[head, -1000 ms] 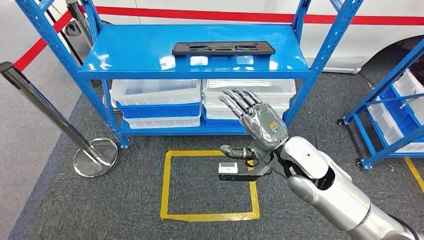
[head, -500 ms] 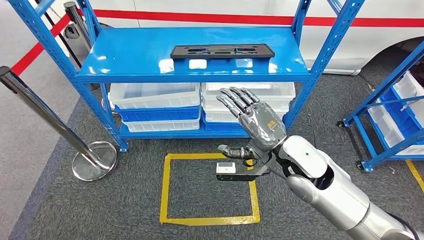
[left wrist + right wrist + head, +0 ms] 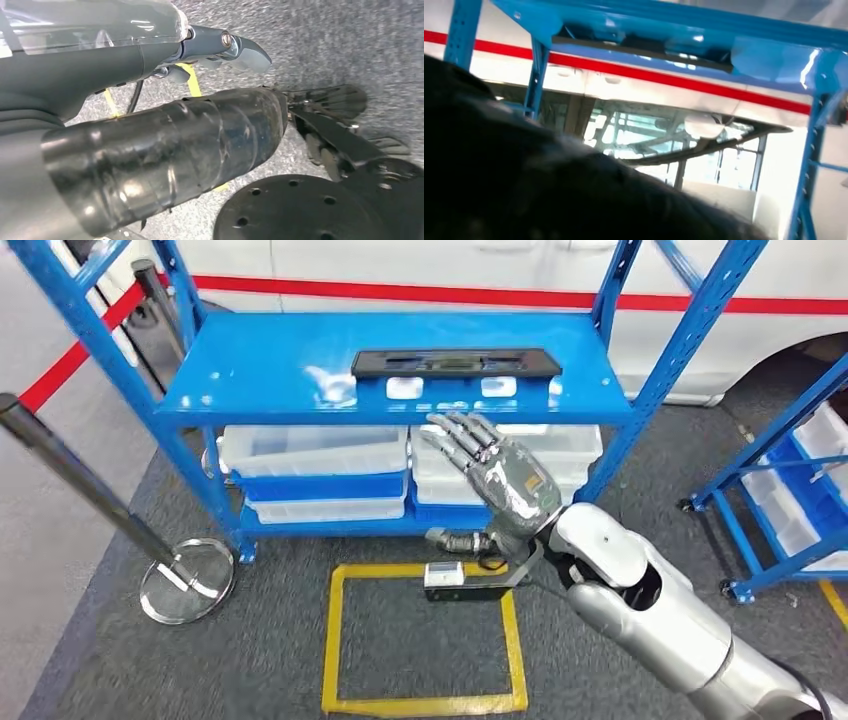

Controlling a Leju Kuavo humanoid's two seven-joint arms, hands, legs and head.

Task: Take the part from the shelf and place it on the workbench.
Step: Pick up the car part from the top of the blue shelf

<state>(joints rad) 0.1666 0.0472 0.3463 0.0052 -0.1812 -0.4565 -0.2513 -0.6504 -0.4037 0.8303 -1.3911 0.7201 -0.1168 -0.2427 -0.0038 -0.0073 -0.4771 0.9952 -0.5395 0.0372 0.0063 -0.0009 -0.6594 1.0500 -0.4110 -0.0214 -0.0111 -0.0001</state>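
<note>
1. Part (image 3: 455, 362), a long flat black piece, is seen lying on the top board of the blue shelf (image 3: 260, 375), just beyond and above the fingertips of the right hand.
2. Right hand (image 3: 500, 480) is raised in front of the shelf with its fingers spread apart and nothing held; the part is not touched by it.
3. Clear and blue bins (image 3: 315, 465) are stacked on the lower level, behind and beside the right hand.
4. A yellow tape square (image 3: 425, 640) is marked on the grey carpet below the right hand.
5. The left hand (image 3: 220, 47) is open and holds nothing in the wrist view.
6. A steel post (image 3: 110, 505) on a round base stands well apart from the right hand.
</note>
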